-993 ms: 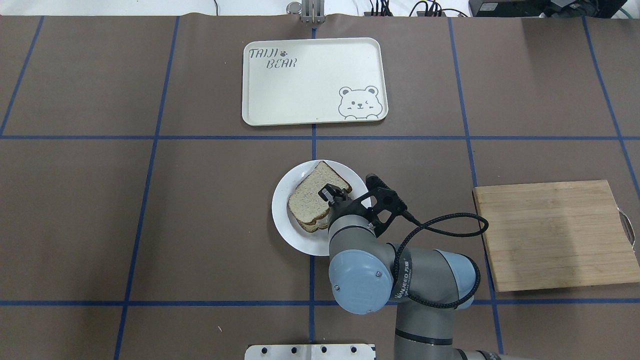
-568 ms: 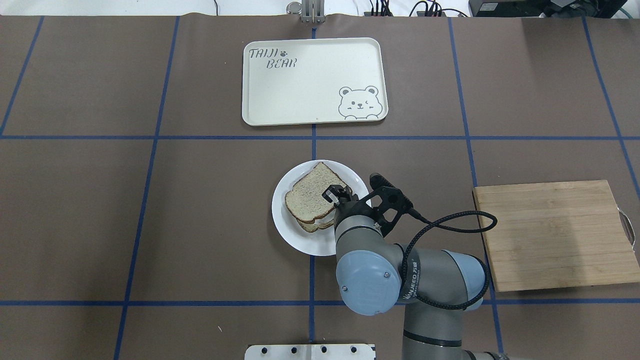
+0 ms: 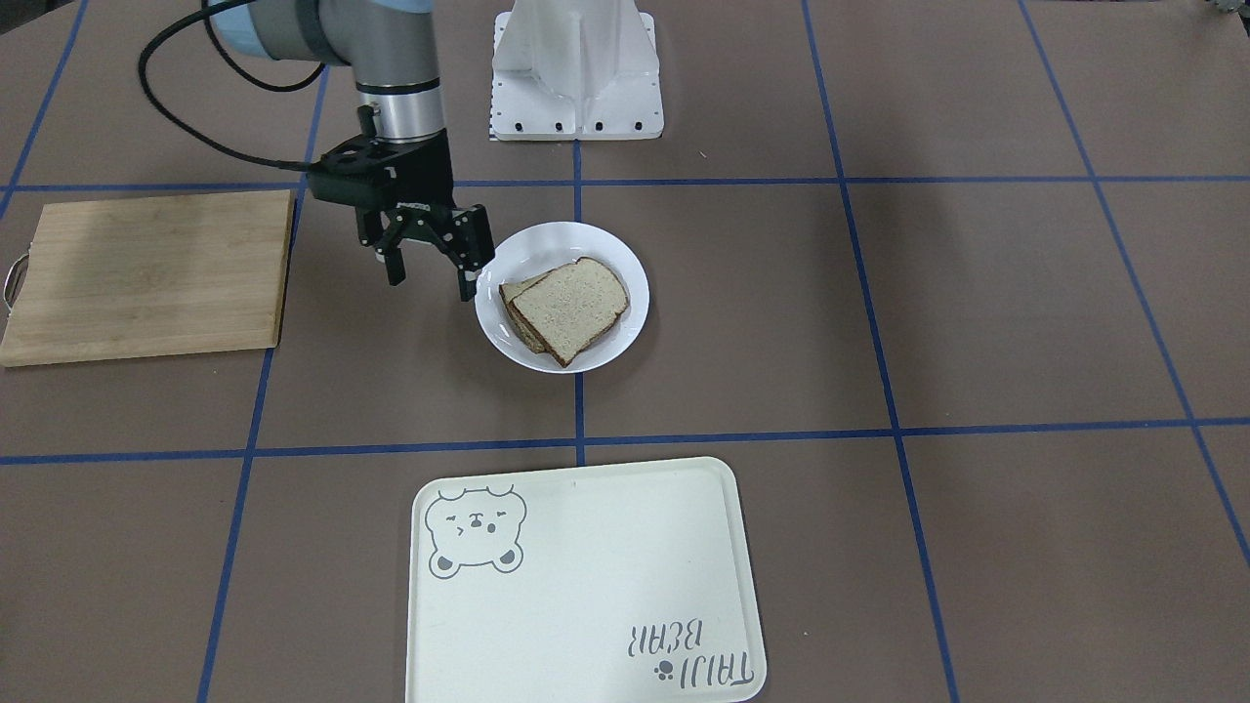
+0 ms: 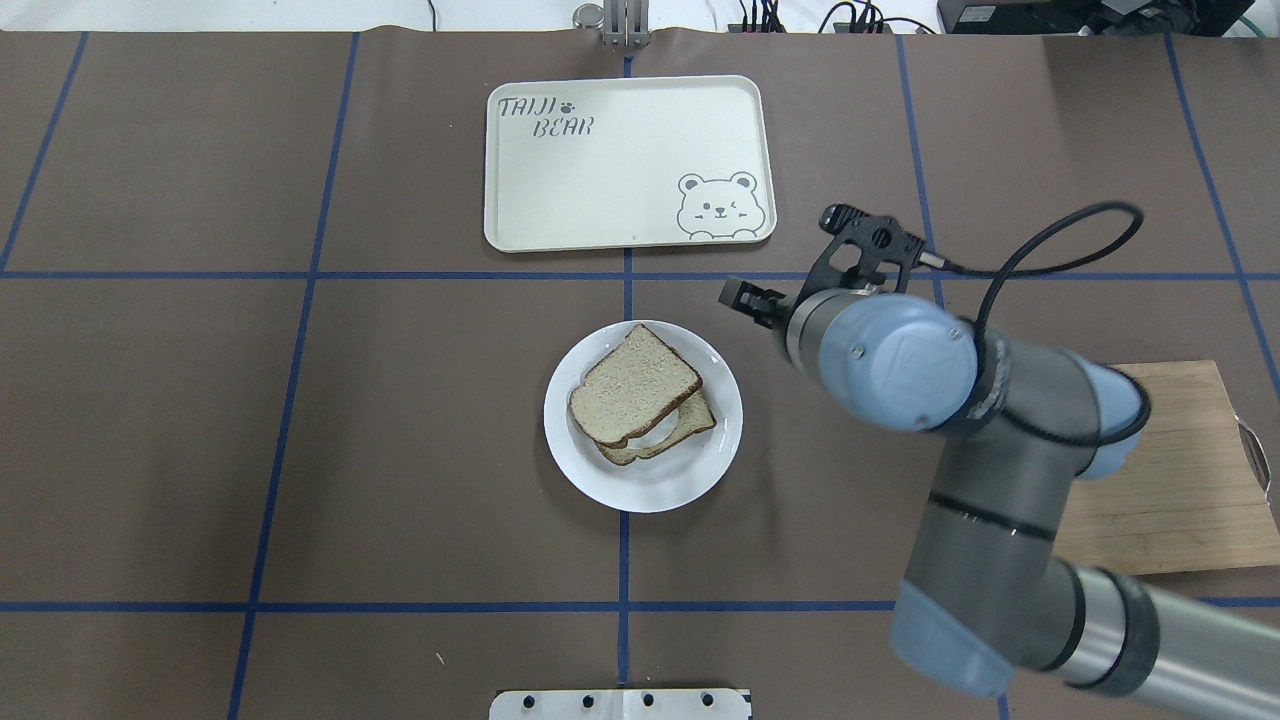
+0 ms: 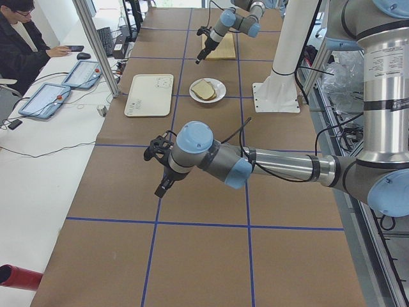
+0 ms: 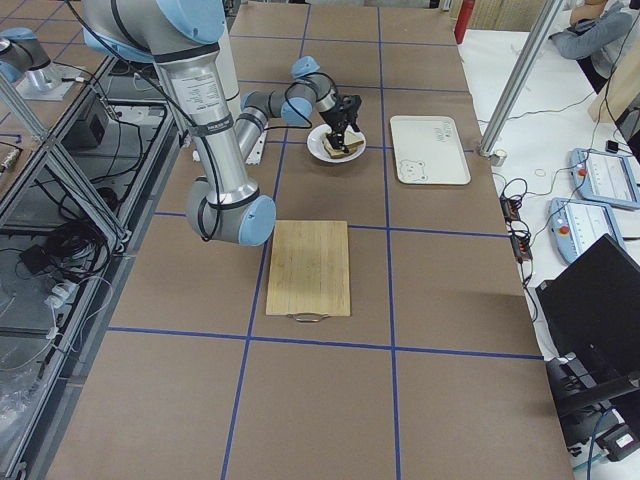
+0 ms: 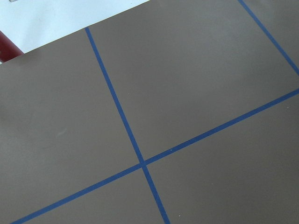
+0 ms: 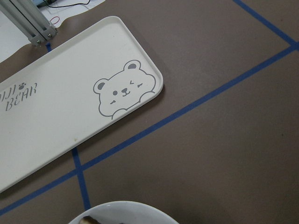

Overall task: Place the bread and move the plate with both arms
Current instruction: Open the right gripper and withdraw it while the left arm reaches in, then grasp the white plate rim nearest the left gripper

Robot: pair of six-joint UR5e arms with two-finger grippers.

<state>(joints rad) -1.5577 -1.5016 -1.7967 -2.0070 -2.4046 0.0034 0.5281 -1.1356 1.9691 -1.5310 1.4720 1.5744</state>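
Note:
The bread (image 4: 632, 385) lies flat on a second slice (image 4: 693, 424) on the white plate (image 4: 640, 497); it also shows in the front view (image 3: 571, 308) on the plate (image 3: 547, 234). My right gripper (image 3: 432, 280) is open and empty, raised beside the plate's edge on the side of the cutting board, apart from the bread. In the overhead view only its tip (image 4: 745, 297) shows past the wrist. My left gripper (image 5: 163, 185) shows only in the exterior left view, far from the plate; it is empty, and I cannot tell whether it is open or closed.
A cream tray with a bear drawing (image 4: 620, 160) lies beyond the plate; it also shows in the right wrist view (image 8: 56, 116). A wooden cutting board (image 3: 146, 273) lies on the right arm's side. The white pedestal (image 3: 576, 68) stands at the robot's edge.
My right gripper has let go of the bread and moved up and away from the plate, to the right and farther from the robot. The bread now rests on the lower slice.

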